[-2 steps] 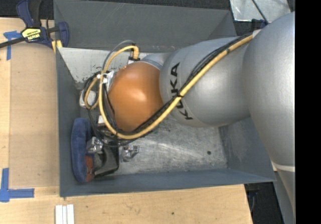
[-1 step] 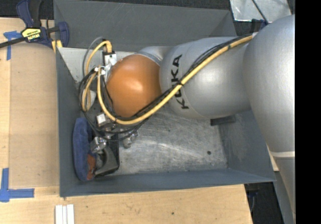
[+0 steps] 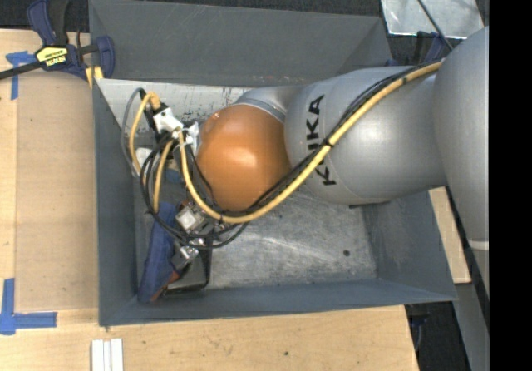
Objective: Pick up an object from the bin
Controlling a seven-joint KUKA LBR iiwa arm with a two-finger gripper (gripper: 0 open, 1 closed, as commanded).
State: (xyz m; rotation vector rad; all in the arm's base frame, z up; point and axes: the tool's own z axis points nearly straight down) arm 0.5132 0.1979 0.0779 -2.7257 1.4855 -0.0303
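At the near-left corner of the grey bin (image 3: 116, 195): gripper (image 3: 189, 234), down inside the bin, on the silver arm (image 3: 374, 145) entering from the right, with orange wrist cover (image 3: 241, 157) and looped cables (image 3: 184, 182). Open or closed: cannot tell, hidden beneath the wrist. Just beside it, along the left wall, a blue elongated item (image 3: 158, 257); next to that, nearer, a dark flat item (image 3: 189, 279) with a red edge.
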